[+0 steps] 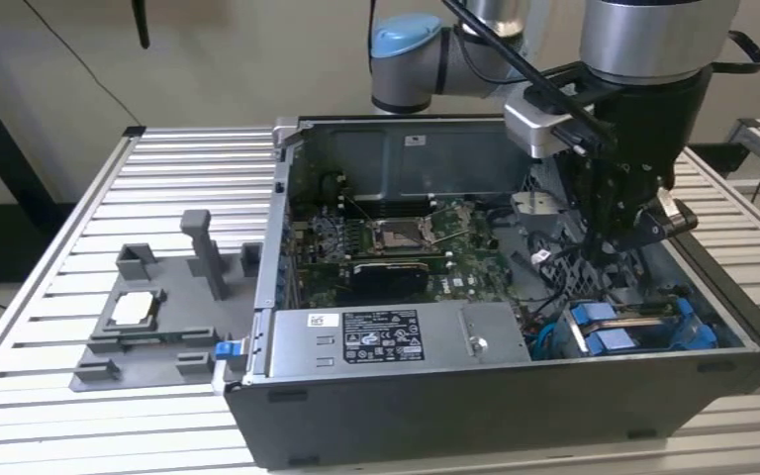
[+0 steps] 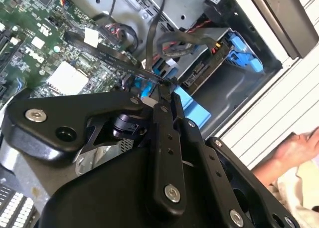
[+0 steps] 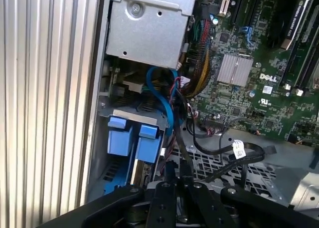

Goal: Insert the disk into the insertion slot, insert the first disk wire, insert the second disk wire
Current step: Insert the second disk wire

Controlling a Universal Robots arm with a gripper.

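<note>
At the exterior view's right end of the open computer case (image 1: 486, 416), the gripper (image 1: 614, 242) is lowered inside the walls, over the drive corner. Item, disk (image 1: 614, 329): lodged in the insertion slot (image 2: 219, 88) at the case's near corner, with its blue end tabs left exposed at the slot's mouth, where they can be reached; the seating step is judged done. Item, jaws: drawn narrow and pinched on a black disk wire (image 3: 182, 150), gripped close to its free end, presumably so that the plug can be steered toward the disk. Which of the two wires this is cannot be told, nor whether any plug is seated. Item, blue cable (image 3: 162, 101): looped between the slot and the power supply (image 1: 380, 336), beside a bundle of coloured leads and apart from the fingers. Item, motherboard (image 1: 394, 247): laid flat on the case floor, beside the slot. Item, power supply: boxed along the near wall, to the exterior view's left of the disk. Item, grey fixture (image 1: 155, 327): set on the slatted table (image 1: 63, 228) outside the case, well apart from the work. Item, a person's hand (image 2: 294, 150): noted beyond the case wall in the second wrist view, clear of the arm.
</note>
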